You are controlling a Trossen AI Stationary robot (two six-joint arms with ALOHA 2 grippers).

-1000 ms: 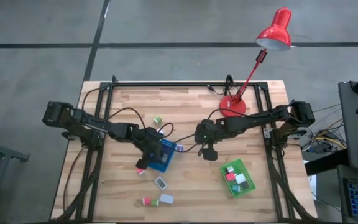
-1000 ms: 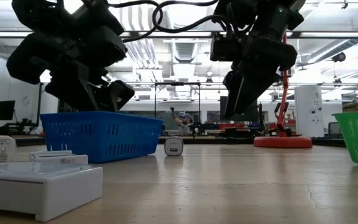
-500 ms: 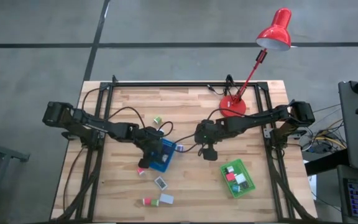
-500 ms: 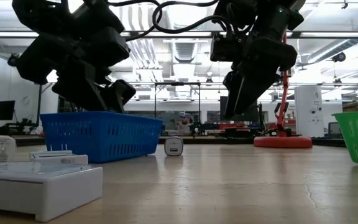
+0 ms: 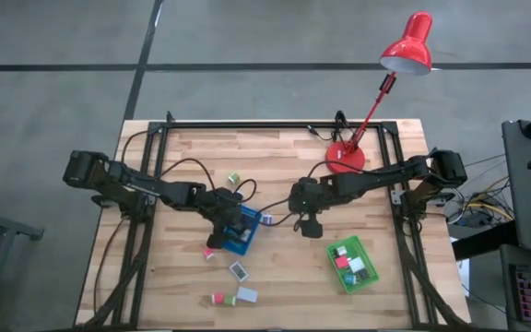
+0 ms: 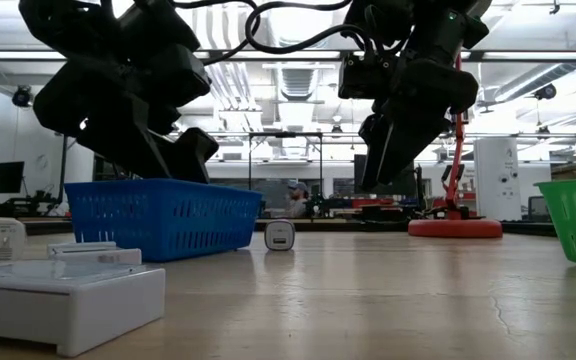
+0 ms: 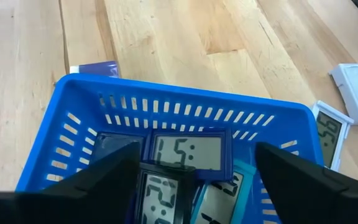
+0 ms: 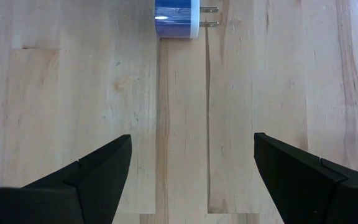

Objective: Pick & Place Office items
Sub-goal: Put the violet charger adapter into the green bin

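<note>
The left gripper (image 7: 194, 180) is held over the blue basket (image 7: 82, 99) with its jaws apart; small digital clocks (image 7: 188, 152) are seen inside. The right gripper (image 8: 191, 174) is held, jaws apart and empty, above the wooden surface (image 8: 73, 93) near a blue plug adapter (image 8: 176, 17).

I see a wooden desk (image 5: 275, 157) with a black frame around it. A red lamp (image 5: 406, 44) leans over the far right corner, and its round base (image 5: 346, 159) sits on the desk. A blue tray (image 5: 241, 231) rests near the middle. A green tray (image 5: 353, 265) lies to the right of it, well apart. The floor (image 5: 63, 55) is grey with dark lines. Far back in the room a person (image 6: 294, 198) stands.
</note>
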